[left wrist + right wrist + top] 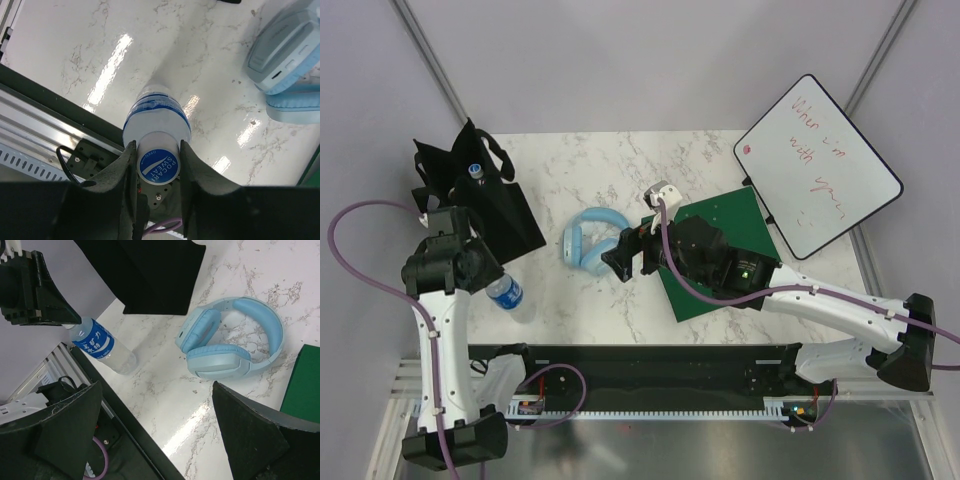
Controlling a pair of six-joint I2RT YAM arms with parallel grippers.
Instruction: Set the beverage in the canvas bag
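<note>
The beverage is a clear plastic bottle with a blue label and a blue-and-white cap. My left gripper is shut on its cap end and holds it tilted over the table's front left; it also shows in the right wrist view. The black canvas bag stands behind it at the far left, handles up, with another bottle top poking out of its mouth. My right gripper is open and empty, hovering by the blue headphones at mid-table.
Light blue headphones lie at mid-table. A green board lies to the right under my right arm. A whiteboard leans at the back right. A black rail runs along the front edge.
</note>
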